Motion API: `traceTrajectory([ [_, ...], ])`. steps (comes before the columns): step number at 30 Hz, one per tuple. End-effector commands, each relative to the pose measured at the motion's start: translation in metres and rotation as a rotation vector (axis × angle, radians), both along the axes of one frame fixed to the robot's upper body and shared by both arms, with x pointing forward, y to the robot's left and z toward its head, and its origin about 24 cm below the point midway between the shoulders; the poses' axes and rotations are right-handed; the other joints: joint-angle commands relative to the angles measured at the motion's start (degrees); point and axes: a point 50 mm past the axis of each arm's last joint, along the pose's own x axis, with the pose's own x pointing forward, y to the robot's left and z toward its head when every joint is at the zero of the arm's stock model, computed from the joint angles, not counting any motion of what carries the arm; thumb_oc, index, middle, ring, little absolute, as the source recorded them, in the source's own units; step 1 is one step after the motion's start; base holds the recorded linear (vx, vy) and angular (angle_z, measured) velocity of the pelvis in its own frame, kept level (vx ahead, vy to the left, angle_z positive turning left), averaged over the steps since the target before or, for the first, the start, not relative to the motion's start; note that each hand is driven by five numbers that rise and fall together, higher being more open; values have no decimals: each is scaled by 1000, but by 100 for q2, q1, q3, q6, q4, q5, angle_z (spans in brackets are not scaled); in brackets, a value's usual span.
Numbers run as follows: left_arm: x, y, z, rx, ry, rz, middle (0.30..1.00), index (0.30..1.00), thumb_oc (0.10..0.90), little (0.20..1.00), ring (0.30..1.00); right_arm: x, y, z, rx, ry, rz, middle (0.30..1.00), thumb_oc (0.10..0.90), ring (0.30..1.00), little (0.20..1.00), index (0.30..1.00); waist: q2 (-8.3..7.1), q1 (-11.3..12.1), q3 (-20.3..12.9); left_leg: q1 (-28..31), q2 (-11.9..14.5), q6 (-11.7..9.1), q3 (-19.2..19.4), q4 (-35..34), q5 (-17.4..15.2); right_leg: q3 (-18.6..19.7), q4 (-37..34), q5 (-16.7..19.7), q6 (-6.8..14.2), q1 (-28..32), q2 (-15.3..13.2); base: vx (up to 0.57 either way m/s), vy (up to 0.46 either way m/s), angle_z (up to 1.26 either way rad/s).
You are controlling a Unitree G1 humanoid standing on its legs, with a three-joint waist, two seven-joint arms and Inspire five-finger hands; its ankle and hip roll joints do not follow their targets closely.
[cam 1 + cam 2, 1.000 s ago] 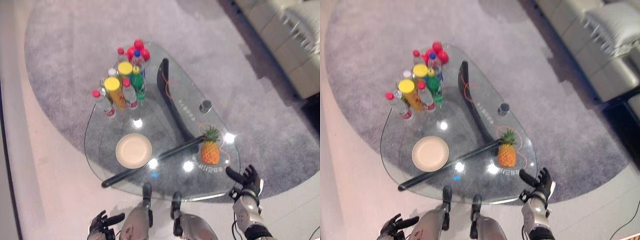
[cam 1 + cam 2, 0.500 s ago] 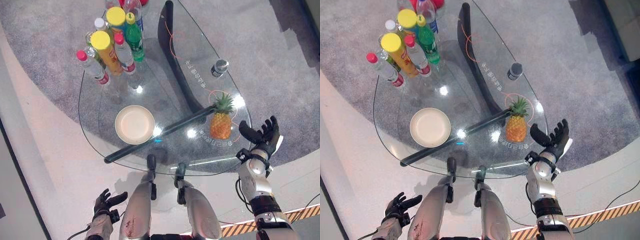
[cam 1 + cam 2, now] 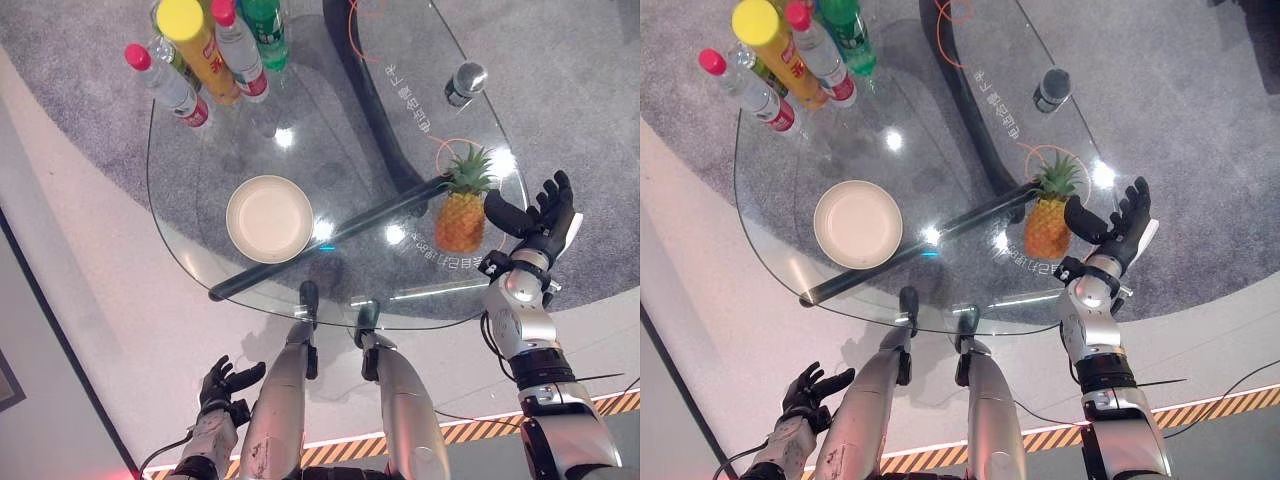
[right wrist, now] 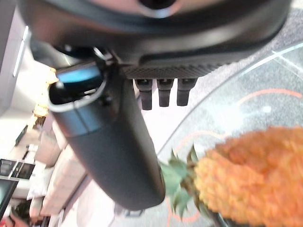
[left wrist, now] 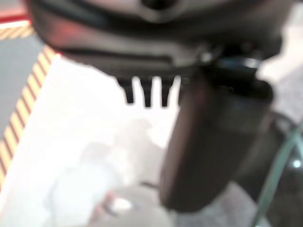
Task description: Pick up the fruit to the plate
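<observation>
**Open hand beside the pineapple**

The right hand hovers with fingers spread wide, just beside the pineapple lying on its side on the glass table. The empty plate sits well apart. The left hand hangs low, fingers relaxed, holding nothing.

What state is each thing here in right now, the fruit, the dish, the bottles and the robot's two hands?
pineapple: lying on its side on the glass table, not held.
plate: empty.
bottles: upright, capped.
right hand: open, beside the pineapple.
left hand: open, low beside the table, holding nothing.
</observation>
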Motion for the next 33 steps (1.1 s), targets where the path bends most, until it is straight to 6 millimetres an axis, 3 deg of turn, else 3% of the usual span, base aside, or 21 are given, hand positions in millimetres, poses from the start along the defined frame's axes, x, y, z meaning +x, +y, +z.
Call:
traceTrajectory([
  [1, -18, -11, -11, -25, 66, 54, 900, 900, 800, 900, 900, -6, -29, 42, -109, -126, -105, 900, 800, 900, 900, 900, 130, -11, -104, -417, -57, 126, -59, 1070, -479, -704, -665, 1166, 170, -78, -322, 0, 0, 0],
  [12, -20, -13, -12, -38, 55, 46, 900, 900, 800, 900, 900, 4, -34, 31, -61, -10, -126, 900, 800, 900, 900, 900, 207, 74, -104, -595, -122, 129, -157, 995, -426, -742, -658, 1201, 148, -302, -323, 8, 21, 6],
  [21, -20, -15, -12, -43, 49, 35, 900, 900, 800, 900, 900, 6, -34, 5, 46, 136, -109, 900, 800, 900, 900, 900, 218, 122, -104, -551, -146, 136, -204, 903, -400, -762, -687, 1235, 144, -299, -335, 0, 0, 0],
  [33, -23, -15, -14, -37, 62, 7, 900, 900, 800, 900, 900, 15, -33, 8, 97, 161, -76, 900, 800, 900, 900, 900, 316, 219, -104, -567, -190, 129, -273, 909, -395, -776, -643, 1265, 156, -357, -388, 0, 0, 0],
])
